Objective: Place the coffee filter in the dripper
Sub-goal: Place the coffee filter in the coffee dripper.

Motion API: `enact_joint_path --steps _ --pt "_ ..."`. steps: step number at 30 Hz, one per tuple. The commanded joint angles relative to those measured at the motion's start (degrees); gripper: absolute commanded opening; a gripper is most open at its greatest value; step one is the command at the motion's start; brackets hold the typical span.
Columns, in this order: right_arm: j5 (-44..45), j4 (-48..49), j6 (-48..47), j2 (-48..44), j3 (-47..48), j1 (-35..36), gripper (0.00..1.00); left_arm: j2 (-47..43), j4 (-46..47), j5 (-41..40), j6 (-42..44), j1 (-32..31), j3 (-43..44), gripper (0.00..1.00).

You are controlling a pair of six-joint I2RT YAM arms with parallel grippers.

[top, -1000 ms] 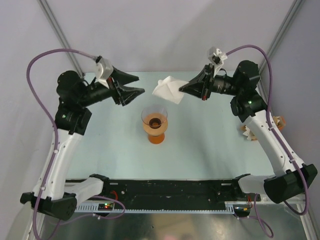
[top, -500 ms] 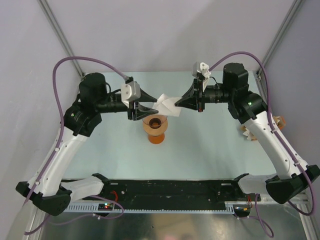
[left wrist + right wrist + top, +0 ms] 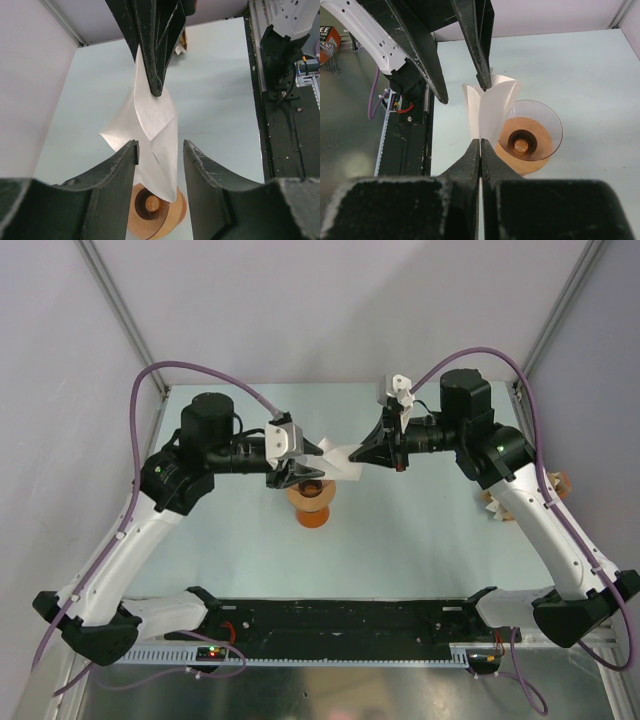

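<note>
Left tool (image 3: pixel 160 147) has swung in from far left, jaws narrower but not clamped, straddling the coffee filter (image 3: pixel 150 112). Right tool (image 3: pixel 480 142) stays clenched on the filter's edge and now holds it high above the dripper (image 3: pixel 311 505) on the counter (image 3: pixel 420 530).

Both arms (image 3: pixel 125 545) have white links, black joints and bases, and looping purple cables (image 3: pixel 190 366).
</note>
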Motion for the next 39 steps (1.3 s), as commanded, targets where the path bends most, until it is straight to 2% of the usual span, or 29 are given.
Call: enact_joint_path --steps 1,11,16,18,21,22,24,27,28,29,33,39 --pt "0.5 0.1 -0.8 -1.0 2.9 0.5 0.00 0.0 -0.5 -0.6 2.2 -0.8 0.3 0.46" --pt "-1.8 0.3 0.2 0.1 3.7 1.2 0.00 0.5 -0.9 1.3 4.5 -1.2 -2.4 0.41" --pt "-3.8 -0.2 0.1 0.7 4.4 1.6 0.00 1.0 -1.0 2.1 5.2 -1.4 -2.7 0.35" --pt "-4.0 -0.4 0.2 1.2 4.7 1.6 0.00 1.1 -1.0 3.4 5.3 -1.5 -2.4 0.28" --pt "-3.6 -0.5 0.8 2.1 5.8 0.6 0.02 1.1 -0.9 4.8 5.0 -2.2 -1.9 0.09" --pt "-3.4 -0.3 1.6 2.5 6.3 0.0 0.05 1.0 -0.9 5.0 4.8 -2.4 -1.9 0.05" --pt "-3.2 0.3 3.6 3.0 7.2 -1.9 0.21 1.0 -1.0 5.0 4.1 -2.6 -1.8 0.01" --pt "-1.7 -0.6 4.8 2.6 7.8 -4.7 0.64 1.8 -0.7 3.6 0.3 -2.5 -0.6 0.00" --pt "-0.6 -1.1 4.8 1.9 7.4 -5.3 0.74 2.2 -0.6 3.0 -1.1 -2.3 0.0 0.00" --pt "0.4 -1.8 4.2 0.6 6.7 -5.8 0.80 2.6 0.0 2.7 -3.1 -2.0 0.4 0.00" --pt "6.1 -3.9 -0.5 -3.9 1.7 -5.6 0.85 3.9 2.4 1.7 -8.6 -1.3 1.9 0.00" --pt "12.7 -6.1 -5.9 -4.0 0.9 0.0 0.87 4.9 4.1 1.3 -9.5 -1.3 2.9 0.00"
